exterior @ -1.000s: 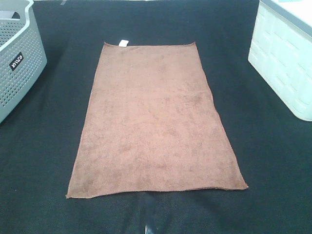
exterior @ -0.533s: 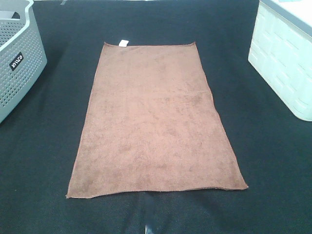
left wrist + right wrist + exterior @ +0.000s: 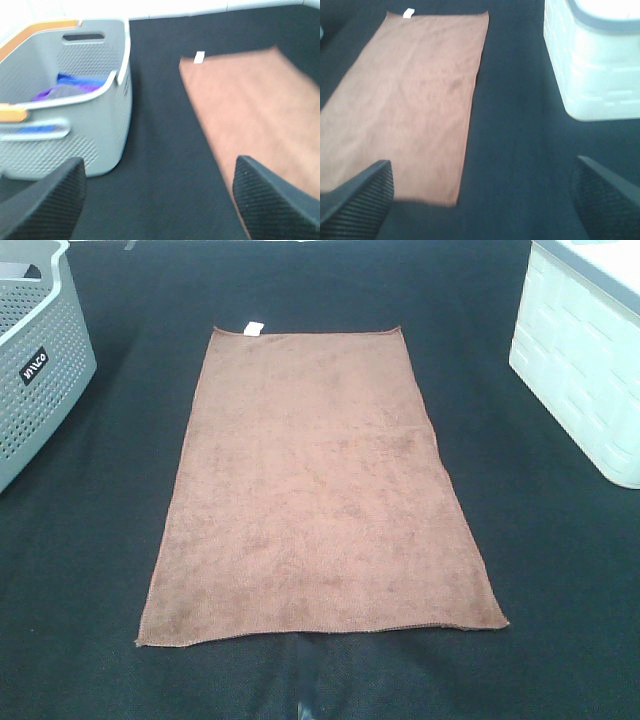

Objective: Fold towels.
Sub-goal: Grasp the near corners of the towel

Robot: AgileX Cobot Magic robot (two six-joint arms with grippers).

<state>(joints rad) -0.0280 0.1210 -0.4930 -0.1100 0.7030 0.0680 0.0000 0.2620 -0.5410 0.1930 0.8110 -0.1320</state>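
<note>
**Towel spread flat; both pincers open and empty**

From the high camera, the towel (image 3: pixel 320 485) lay flat in the middle of the desk (image 3: pixel 560 570). Its long axis ran away from the robot, with the white tag (image 3: pixel 252 328) at the far hem, and neither pincer was in view. In the left wrist view, the left pincer (image 3: pixel 160 165) stood wide open and empty, with the towel ahead by one finger and a grey basket (image 3: pixel 75 100) by the other. In the right wrist view, the right pincer (image 3: pixel 482 165) gaped empty, the towel's near corner just ahead. Neither arm seemed clearly nearer.
</note>
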